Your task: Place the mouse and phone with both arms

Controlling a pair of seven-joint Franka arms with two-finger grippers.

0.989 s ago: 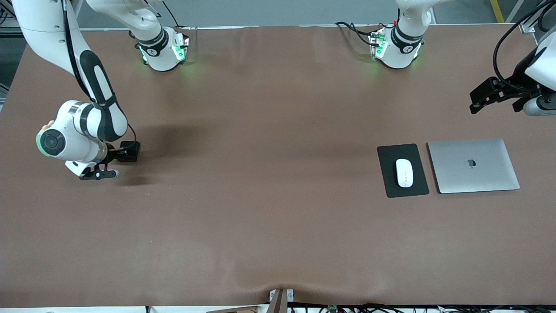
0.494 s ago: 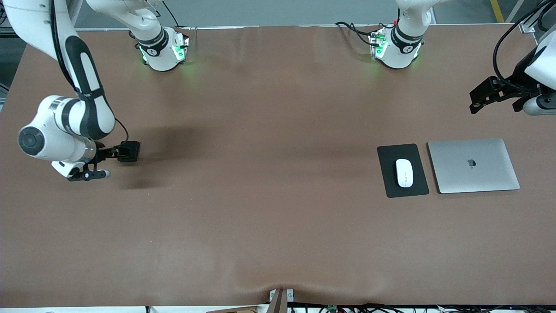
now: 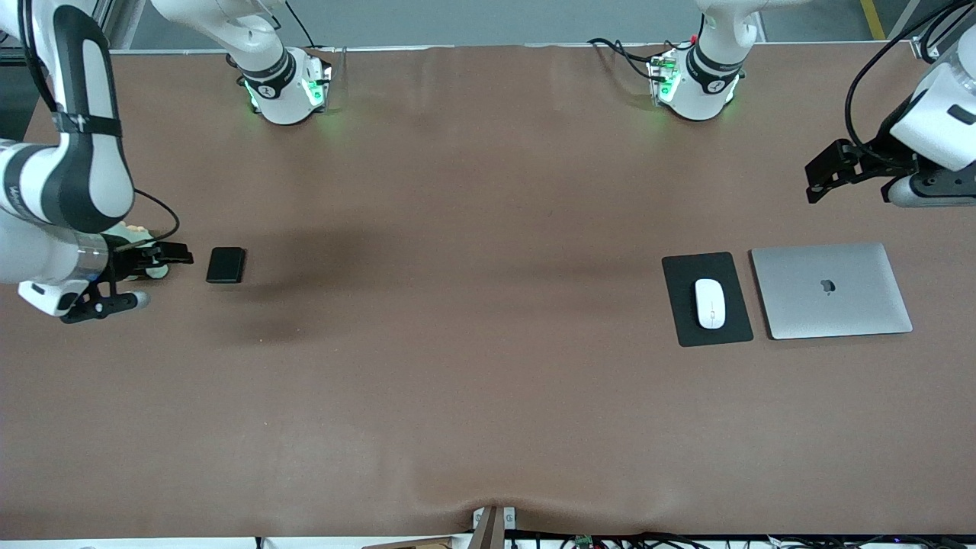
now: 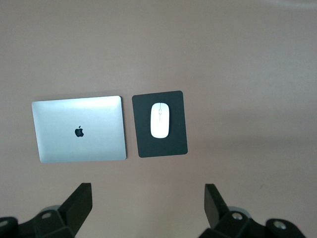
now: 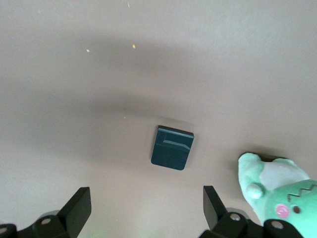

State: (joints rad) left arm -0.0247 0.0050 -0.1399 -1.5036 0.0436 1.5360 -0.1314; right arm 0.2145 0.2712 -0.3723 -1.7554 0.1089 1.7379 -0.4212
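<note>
1. The phone [image 3: 226, 264] is a small black slab with rounded corners, lying flat on the brown table [image 3: 457, 366] toward the right arm's end. In the right wrist view the phone [image 5: 172, 148] reads dark teal-black, with a raised band across one short end.
2. The mouse [image 3: 710, 303] is a small white oval with a thin grey centre line. It sits roughly in the middle of a flat black mouse pad [image 3: 681, 305] toward the left arm's end of the table.
3. In the left wrist view the mouse [image 4: 159, 120] lies lengthwise along the mouse pad [image 4: 176, 146], its grey line running from one tip partway down the shell.
4. A closed silver laptop [image 3: 829, 290] with a dark logo lies at the pad's 3 o'clock in the front view, just beside it with a narrow strip of table between.
5. The right gripper [image 3: 171, 255] is at the phone's 9 o'clock in the front view, near it but not touching. Its jaws are spread wide and empty.
6. A green plush toy [image 5: 280, 188] with a pink cheek shows beside the phone in the right wrist view.
7. The left gripper [image 3: 827, 171] hangs over bare table at about the laptop's 12 o'clock, jaws spread apart and empty.
</note>
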